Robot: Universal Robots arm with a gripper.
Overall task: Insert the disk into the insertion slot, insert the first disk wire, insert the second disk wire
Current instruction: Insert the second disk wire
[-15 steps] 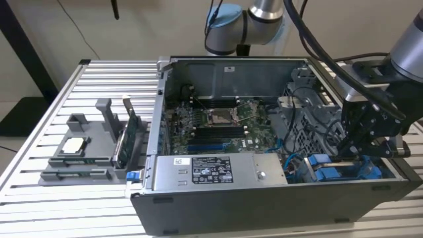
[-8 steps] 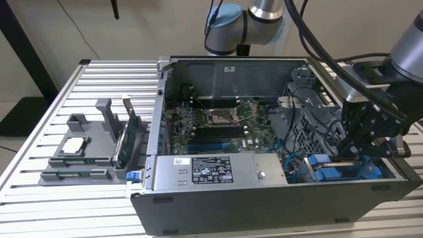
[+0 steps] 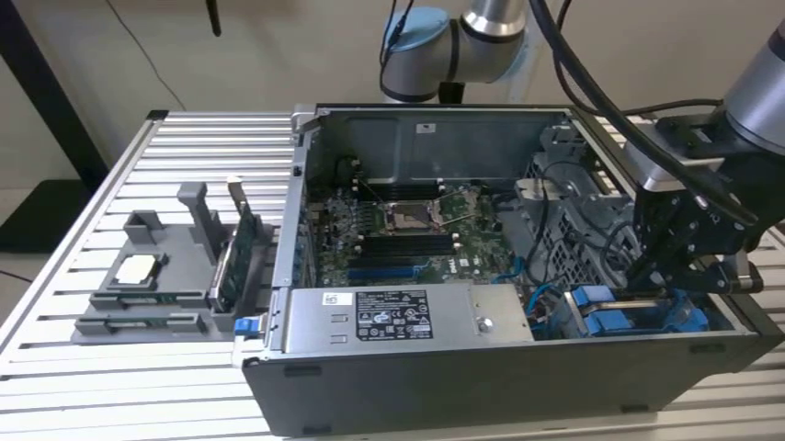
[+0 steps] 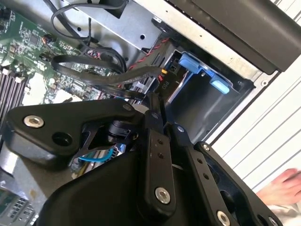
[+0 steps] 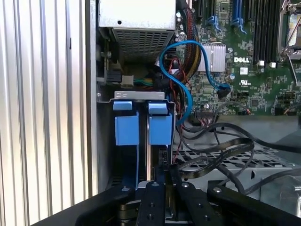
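Two fingers (image 5: 165, 190) nearly shut — pinching black wire (image 5: 214, 160) w/ tips.

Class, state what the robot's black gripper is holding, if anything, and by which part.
It cannot be told: the black gripper sits low at the dark grey metal drive bay, and its grasp is hidden.

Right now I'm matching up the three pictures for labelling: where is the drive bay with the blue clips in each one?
Exterior view: drive bay in the case's near corner, at the exterior view's right.
First wrist view: drive bay between the slatted table and the motherboard.
Second wrist view: drive bay against the case's outer wall.
Shared landmark: the green motherboard.
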